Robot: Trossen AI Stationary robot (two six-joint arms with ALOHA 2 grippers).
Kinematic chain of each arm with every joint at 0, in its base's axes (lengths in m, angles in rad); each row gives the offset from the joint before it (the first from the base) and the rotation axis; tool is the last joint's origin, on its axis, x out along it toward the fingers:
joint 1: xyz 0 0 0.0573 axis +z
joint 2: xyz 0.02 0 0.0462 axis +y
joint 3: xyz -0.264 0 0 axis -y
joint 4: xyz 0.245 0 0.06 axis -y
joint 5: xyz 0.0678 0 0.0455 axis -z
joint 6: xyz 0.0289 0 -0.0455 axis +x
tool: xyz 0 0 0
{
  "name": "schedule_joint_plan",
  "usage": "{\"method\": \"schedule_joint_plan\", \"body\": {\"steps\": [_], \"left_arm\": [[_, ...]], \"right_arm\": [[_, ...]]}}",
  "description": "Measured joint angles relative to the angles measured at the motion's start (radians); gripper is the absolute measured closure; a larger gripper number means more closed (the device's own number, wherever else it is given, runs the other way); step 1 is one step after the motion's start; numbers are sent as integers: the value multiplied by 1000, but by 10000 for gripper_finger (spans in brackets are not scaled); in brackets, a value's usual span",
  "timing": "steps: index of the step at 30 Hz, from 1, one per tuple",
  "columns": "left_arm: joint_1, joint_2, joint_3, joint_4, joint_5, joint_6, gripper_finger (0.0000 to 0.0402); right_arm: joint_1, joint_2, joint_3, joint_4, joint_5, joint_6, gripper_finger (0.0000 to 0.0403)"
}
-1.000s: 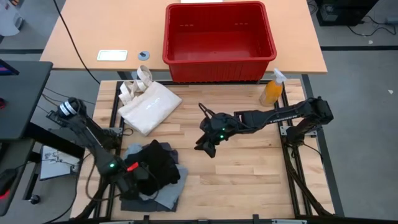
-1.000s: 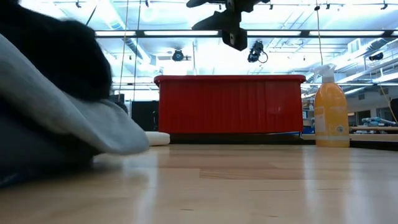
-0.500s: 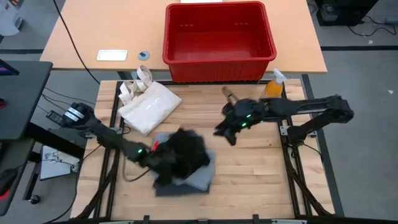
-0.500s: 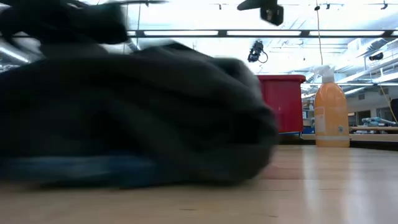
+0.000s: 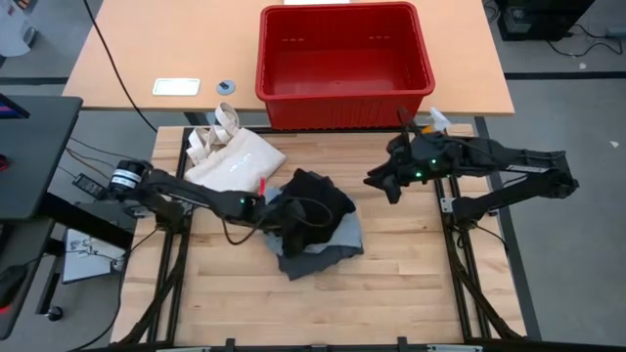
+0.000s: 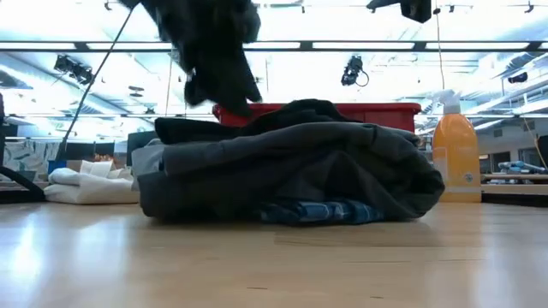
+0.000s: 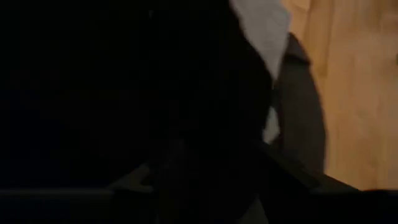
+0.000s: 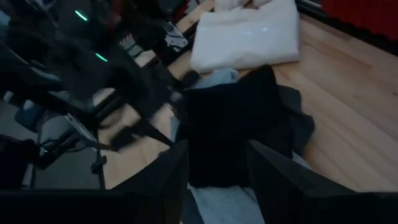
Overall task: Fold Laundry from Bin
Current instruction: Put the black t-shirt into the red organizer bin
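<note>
The laundry (image 5: 313, 227) lies as one heap on the wooden table's middle: a black piece (image 5: 315, 200) on top, a light grey piece (image 5: 323, 252) beneath, and a blue plaid edge (image 6: 321, 212) at the bottom. My left gripper (image 5: 269, 210) is just above the heap's left edge, part open. Raised off to the heap's right, near the orange spray bottle (image 5: 427, 142), my right gripper (image 5: 383, 188) stands open with nothing between its fingers (image 8: 168, 180). The red bin (image 5: 337, 12) stands beyond the table's far edge. My left gripper holds nothing above the heap's left edge (image 5: 279, 207), coming slantwise down from the table's left. The space between the fingers is empty, with dark cloth below them. The heap rests on the table.
A cream-white tote bag (image 5: 235, 161) lies at the far left of the table, close to the heap. The spray bottle stands at the far right corner. A white card (image 5: 176, 86) lies on the far table left of the bin. Bare wood lies near and right of the heap.
My left gripper has swept from the near left corner toward the table's middle, turning as it went, and the laundry heap has slid along the table with it. My right gripper has risen and drawn back from the middle toward the far right, by the spray bottle.
</note>
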Motion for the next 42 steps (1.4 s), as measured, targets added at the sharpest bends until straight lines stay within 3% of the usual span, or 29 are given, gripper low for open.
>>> {"method": "schedule_joint_plan", "body": {"steps": [7,13,18,23,31,42], "left_arm": [[-29,-12,241,-214,0,151,219],[-11,-13,281,-216,-111,239,219],[3,-23,280,-435,-117,109,220],[-35,-63,281,-601,-181,74,235],[-65,-156,281,-639,-211,-66,248],[-101,-203,281,-751,-234,-150,249]], "right_arm": [[19,45,-15,-23,-1,-44,231],[66,189,-21,1,-3,-91,213],[123,309,-23,65,12,-168,186],[201,406,-23,156,126,-296,173],[205,517,-23,250,183,-347,193],[148,567,-23,256,157,-374,212]]}}
